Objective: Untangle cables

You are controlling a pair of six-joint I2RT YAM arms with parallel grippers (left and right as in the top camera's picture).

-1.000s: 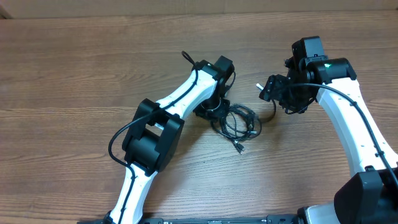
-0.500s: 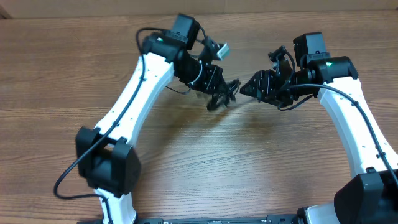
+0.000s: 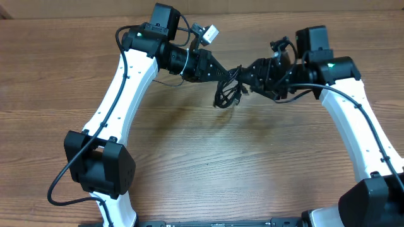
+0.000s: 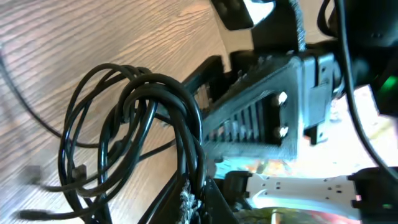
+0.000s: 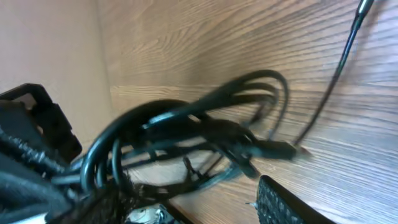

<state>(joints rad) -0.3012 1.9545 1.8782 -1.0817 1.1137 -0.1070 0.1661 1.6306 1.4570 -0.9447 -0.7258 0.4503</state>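
Hanging above the wooden table point(image 3: 208, 157), the cables point(image 3: 227, 91) dangle in a tangled coil between both arms. The left gripper point(image 3: 222, 74) clamps the bundle; whether the right gripper point(image 3: 247, 81) grips cannot be told.

Brown wood-grain table point(image 3: 208, 170); robot arm bases point(image 3: 101, 170) on it.

Even overhead light, soft shadows on the table point(image 3: 208, 157); wrist views blurred, washed-out glare at edges.
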